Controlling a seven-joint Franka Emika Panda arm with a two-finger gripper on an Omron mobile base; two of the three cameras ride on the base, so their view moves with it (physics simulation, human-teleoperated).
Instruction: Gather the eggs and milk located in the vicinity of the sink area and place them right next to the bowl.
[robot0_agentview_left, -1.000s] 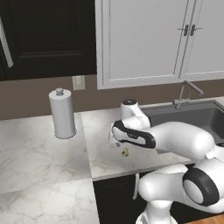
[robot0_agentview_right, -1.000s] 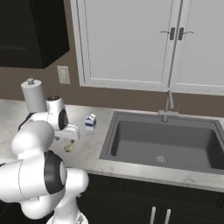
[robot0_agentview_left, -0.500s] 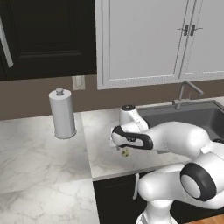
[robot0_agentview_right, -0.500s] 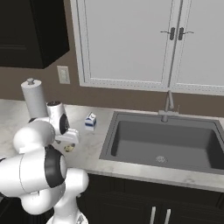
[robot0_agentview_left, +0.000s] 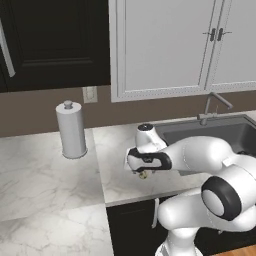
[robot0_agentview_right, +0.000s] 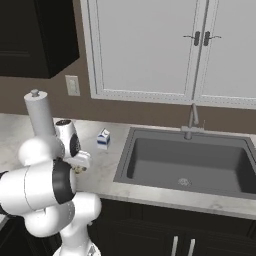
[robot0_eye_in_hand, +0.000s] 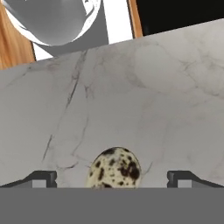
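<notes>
A small pale speckled egg (robot0_eye_in_hand: 114, 169) lies on the marble counter (robot0_eye_in_hand: 144, 96). It sits between the two dark fingertips (robot0_eye_in_hand: 41, 178) of my gripper (robot0_eye_in_hand: 113, 179), which is open and straddles it without touching it. In the left base view the gripper (robot0_agentview_left: 141, 171) hangs low over the counter with the egg (robot0_agentview_left: 144, 175) just under it. The milk (robot0_agentview_right: 103, 138), a small white carton with a blue band, stands upright on the counter left of the sink (robot0_agentview_right: 190, 161), behind my gripper (robot0_agentview_right: 80, 166). The bowl is out of view.
A tall grey paper-towel roll (robot0_agentview_left: 71, 130) stands at the back left of the counter. The thin faucet (robot0_agentview_right: 192, 120) rises behind the dark sink (robot0_agentview_left: 220, 134). The counter's front edge (robot0_eye_in_hand: 131, 41) is close beyond the egg.
The hand has come down a little toward the counter, closing in over the egg. Its jaws have stayed open. The milk has not moved.
</notes>
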